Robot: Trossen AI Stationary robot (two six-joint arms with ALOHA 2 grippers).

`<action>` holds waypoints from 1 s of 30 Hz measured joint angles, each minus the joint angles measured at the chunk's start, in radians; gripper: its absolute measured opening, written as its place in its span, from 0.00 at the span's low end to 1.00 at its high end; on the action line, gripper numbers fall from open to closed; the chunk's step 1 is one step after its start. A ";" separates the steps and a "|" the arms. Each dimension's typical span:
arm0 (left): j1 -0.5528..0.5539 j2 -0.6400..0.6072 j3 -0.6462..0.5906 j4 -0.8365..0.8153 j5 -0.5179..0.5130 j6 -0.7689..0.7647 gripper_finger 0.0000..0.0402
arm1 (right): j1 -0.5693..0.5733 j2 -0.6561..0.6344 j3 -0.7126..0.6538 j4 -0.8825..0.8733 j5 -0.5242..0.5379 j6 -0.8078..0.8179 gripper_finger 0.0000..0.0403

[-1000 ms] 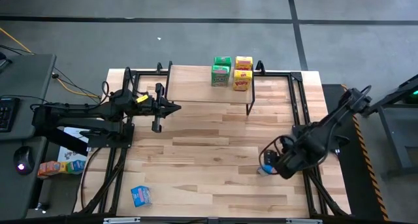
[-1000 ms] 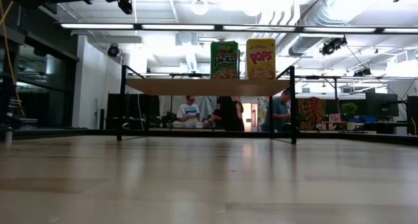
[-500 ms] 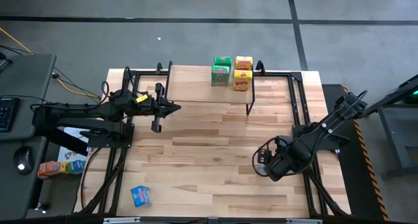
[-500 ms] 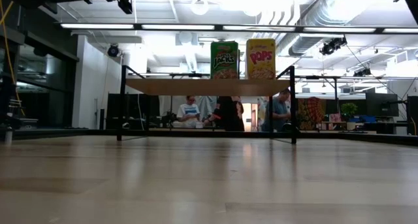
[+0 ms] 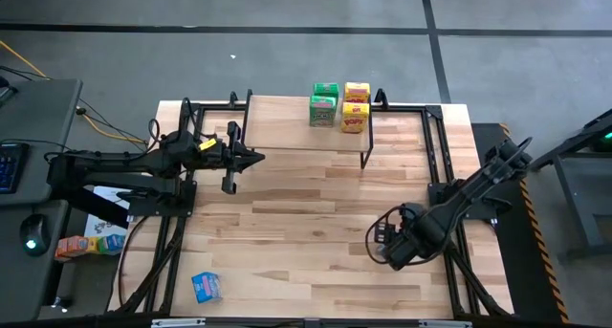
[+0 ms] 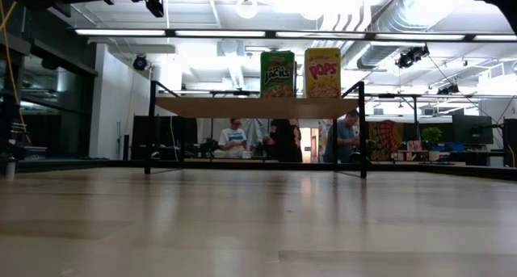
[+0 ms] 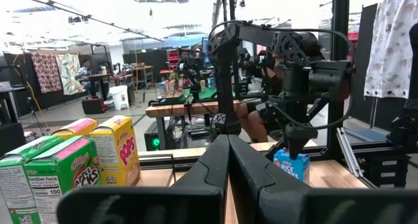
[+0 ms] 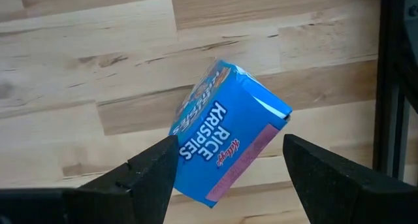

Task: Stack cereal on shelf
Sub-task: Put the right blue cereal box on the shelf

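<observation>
A blue cereal box [image 8: 225, 139] stands on the table near its right side, also visible in the left wrist view [image 7: 292, 166]. My right gripper [image 8: 228, 162] is open above it, one finger on either side. In the high view the gripper [image 5: 387, 244] hides the box. Two green boxes [image 5: 324, 105] and two yellow ones [image 5: 356, 106] stand on the shelf [image 6: 258, 107]. A second blue box [image 5: 206, 287] lies near the table's near left corner. My left gripper [image 5: 256, 159] is shut, waiting by the shelf's left end. My right gripper comes at the blue box from above, pointing down, with the box between its open fingers. One finger [image 8: 157, 168] overlaps the edge of the printed front [image 8: 186, 142]; whether it touches I cannot tell. The other finger [image 8: 313, 165] stands apart from the pink side panel.
A black frame runs along the table's right edge [image 5: 442, 175]. Coloured boxes [image 5: 86, 244] lie off the table to the left. People are in the room behind the shelf [image 6: 279, 140]. Bare wood spans the table's middle [image 5: 306, 213].
My right gripper has moved down and turned a little over the blue box; that box showed beside it in the high view a second ago and is now covered by it.
</observation>
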 joint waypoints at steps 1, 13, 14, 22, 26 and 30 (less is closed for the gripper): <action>0.000 0.000 0.000 0.000 0.000 0.000 0.00 | 0.000 0.003 0.000 -0.003 0.000 0.000 0.67; 0.000 0.000 0.000 0.000 0.000 0.000 0.00 | -0.005 0.013 0.000 -0.038 0.010 -0.046 0.67; 0.000 0.000 0.000 0.000 0.000 0.000 0.00 | -0.005 0.013 0.000 -0.040 0.015 -0.056 0.67; 0.000 0.000 0.000 0.000 0.000 0.000 0.00 | -0.011 0.013 0.000 -0.050 0.031 -0.209 0.67; 0.000 0.000 0.000 0.000 0.000 -0.001 0.00 | -0.011 0.013 0.000 -0.038 0.031 -0.257 0.67; 0.000 0.000 0.000 -0.001 0.000 -0.003 0.00 | -0.011 0.013 0.000 -0.038 0.007 -0.272 0.67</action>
